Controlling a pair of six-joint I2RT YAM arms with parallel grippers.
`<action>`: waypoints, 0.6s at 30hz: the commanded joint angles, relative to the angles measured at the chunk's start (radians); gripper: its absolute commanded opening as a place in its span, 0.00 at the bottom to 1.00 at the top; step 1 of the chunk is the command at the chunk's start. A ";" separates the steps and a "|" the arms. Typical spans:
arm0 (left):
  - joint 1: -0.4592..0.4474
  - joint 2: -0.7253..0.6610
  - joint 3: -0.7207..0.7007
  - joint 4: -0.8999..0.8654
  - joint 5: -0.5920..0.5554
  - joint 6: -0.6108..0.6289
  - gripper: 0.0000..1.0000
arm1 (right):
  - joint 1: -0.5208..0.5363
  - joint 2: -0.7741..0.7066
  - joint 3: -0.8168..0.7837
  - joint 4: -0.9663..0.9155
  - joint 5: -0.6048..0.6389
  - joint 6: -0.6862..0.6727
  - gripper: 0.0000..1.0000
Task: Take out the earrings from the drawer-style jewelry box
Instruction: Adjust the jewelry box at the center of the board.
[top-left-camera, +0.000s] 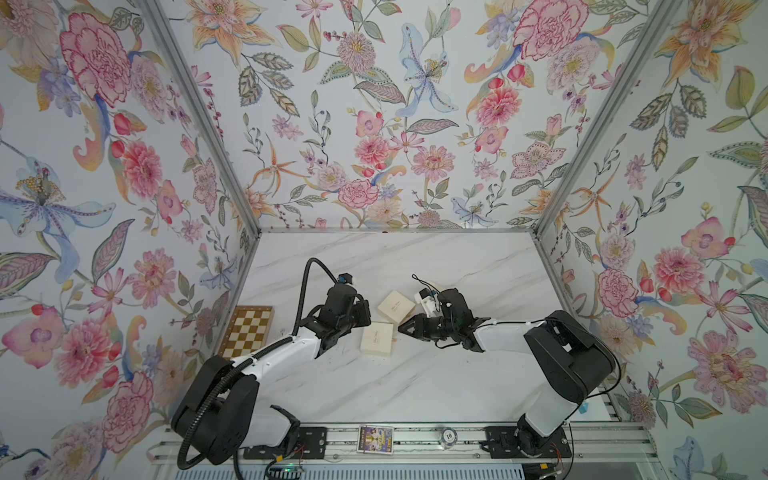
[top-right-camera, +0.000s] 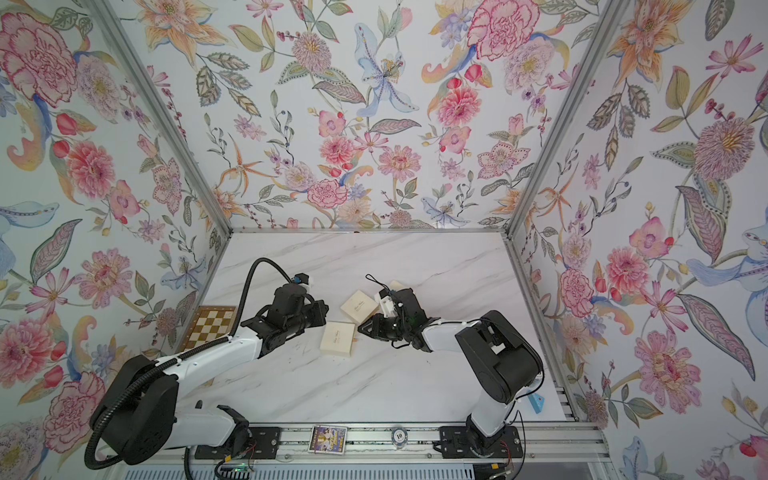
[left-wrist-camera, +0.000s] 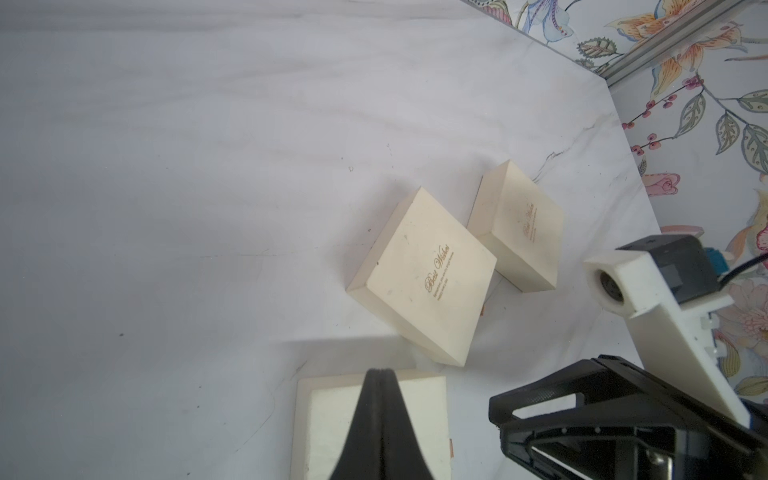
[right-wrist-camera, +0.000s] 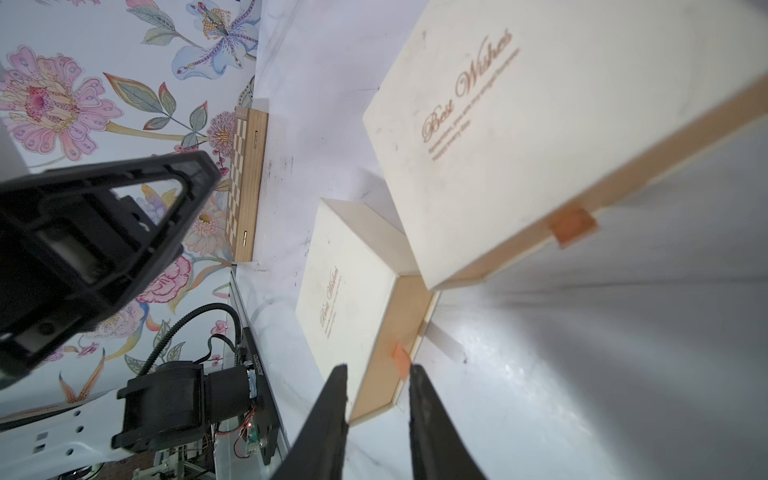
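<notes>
— Right wrist: what's closest?
— The right gripper (right-wrist-camera: 378, 368), jaws spread, with the orange tab (right-wrist-camera: 401, 358) of the jewelry box (right-wrist-camera: 345, 291) between them.
— Left wrist?
— The left gripper (left-wrist-camera: 376, 372), jaws pressed together near that box; two other cream boxes (left-wrist-camera: 422, 276) beyond it.
— Both top views?
— Chessboard (top-left-camera: 249, 332) well apart from the box; where the earrings are, I cannot tell

The right hand (top-left-camera: 402, 328) sits just beside the nearer cream box (top-left-camera: 377, 338).
</notes>
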 joint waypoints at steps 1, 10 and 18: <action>-0.010 -0.002 -0.079 0.097 0.098 -0.065 0.00 | 0.006 0.035 0.009 0.023 -0.042 0.015 0.25; -0.023 0.005 -0.091 0.061 0.092 -0.042 0.00 | 0.037 0.082 0.044 -0.047 -0.034 -0.020 0.24; -0.034 0.028 -0.087 0.061 0.083 -0.033 0.00 | 0.038 0.096 0.062 -0.050 -0.046 -0.028 0.26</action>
